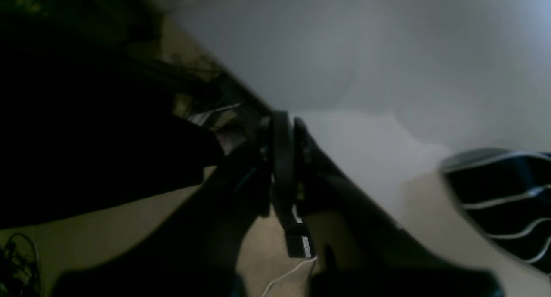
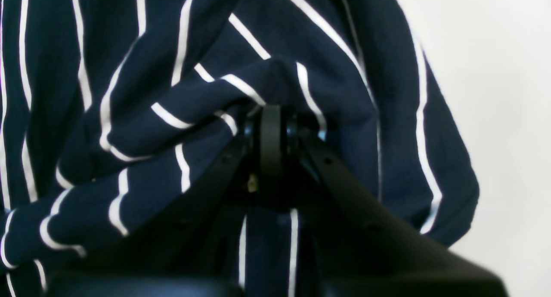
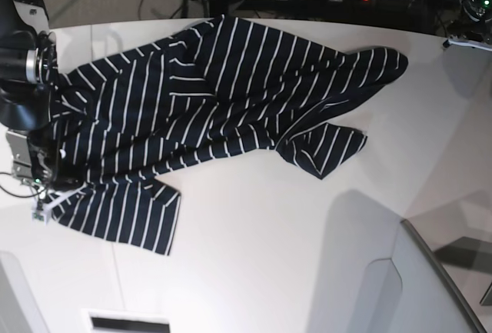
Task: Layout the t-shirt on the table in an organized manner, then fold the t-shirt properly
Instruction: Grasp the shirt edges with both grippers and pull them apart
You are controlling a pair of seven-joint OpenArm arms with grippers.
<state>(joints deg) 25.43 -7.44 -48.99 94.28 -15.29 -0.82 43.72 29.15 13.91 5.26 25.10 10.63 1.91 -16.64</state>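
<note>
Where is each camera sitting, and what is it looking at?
Left wrist: rides on the left arm, looks past the shut left gripper across the table; a corner of the t-shirt shows.
Right wrist: rides on the right arm, close above the t-shirt; the right gripper is pressed into a bunched fold.
Base: high up, looking down on the table and spread t-shirt, right arm at its left edge.
Shared: all three see the striped t-shirt and white table.

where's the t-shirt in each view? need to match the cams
Left wrist: t-shirt at the right edge, lower half, a striped corner only.
Right wrist: fills left and centre, bunched at the shut right gripper.
Base: spread across upper-left to centre.
Shared landmark: the white table under the shirt.
</note>
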